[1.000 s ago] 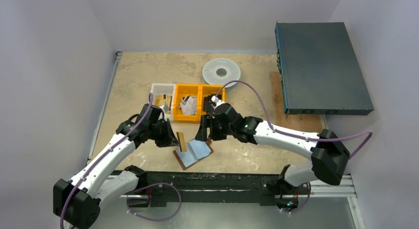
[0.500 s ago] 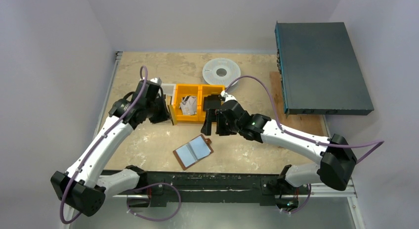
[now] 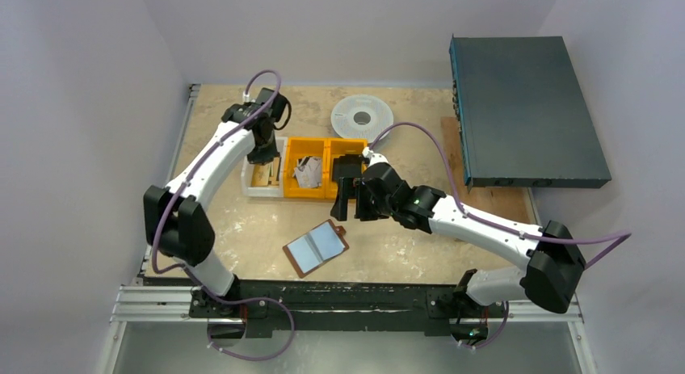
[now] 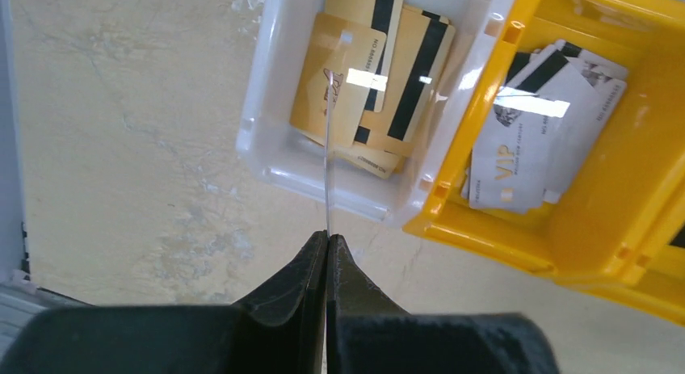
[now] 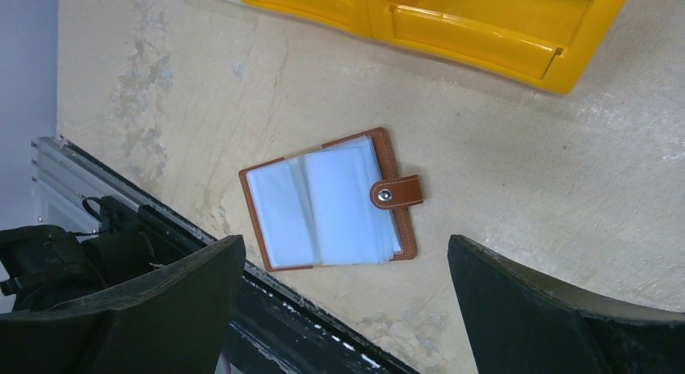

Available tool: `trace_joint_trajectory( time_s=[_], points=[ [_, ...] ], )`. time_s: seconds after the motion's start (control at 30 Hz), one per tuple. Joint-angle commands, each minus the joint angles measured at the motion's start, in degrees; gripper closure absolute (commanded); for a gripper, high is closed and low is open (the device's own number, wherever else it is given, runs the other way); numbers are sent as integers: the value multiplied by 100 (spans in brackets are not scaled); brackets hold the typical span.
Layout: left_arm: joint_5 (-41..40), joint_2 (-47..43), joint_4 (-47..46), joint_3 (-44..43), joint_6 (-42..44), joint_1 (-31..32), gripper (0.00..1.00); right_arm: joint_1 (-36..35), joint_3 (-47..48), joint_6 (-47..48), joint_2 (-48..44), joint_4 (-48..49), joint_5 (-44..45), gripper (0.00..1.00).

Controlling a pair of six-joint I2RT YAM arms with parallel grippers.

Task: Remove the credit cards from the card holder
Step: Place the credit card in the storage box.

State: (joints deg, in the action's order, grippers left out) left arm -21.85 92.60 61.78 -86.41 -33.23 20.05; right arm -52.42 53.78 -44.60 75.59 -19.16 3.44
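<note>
The card holder [image 3: 317,246] lies open on the table, brown leather with pale blue sleeves [image 5: 323,200] and a snap tab. My right gripper [image 3: 346,200] hovers just behind it, jaws wide open and empty [image 5: 343,301]. My left gripper [image 3: 262,152] is at the back, shut on one credit card [image 4: 327,172], seen edge-on as a thin line. That card hangs over the near wall of a white bin [image 4: 275,140] holding several gold credit cards [image 4: 380,59] with black stripes.
Two joined orange bins [image 3: 307,192] stand right of the white bin; the left one holds whitish VIP cards [image 4: 525,148]. A white spool [image 3: 362,115] lies behind them. A large dark box [image 3: 525,111] sits on a wooden board [image 3: 452,148] at the far right.
My left arm has carried the card from the card holder back to the white bin. My right gripper has opened wide and drawn slightly right; the holder now lies flat.
</note>
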Motion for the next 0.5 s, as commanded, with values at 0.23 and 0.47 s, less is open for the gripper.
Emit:
trace_joint_trajectory(
  time_s=[0.23,0.47],
  points=[
    [-640,1274,384,-879,356,-129,100,64,-70,63,-392,59,-10,1],
    [-494,1531,413,-1039,456,-237,89,69,-91,58,-396,-51,40,1]
  ],
)
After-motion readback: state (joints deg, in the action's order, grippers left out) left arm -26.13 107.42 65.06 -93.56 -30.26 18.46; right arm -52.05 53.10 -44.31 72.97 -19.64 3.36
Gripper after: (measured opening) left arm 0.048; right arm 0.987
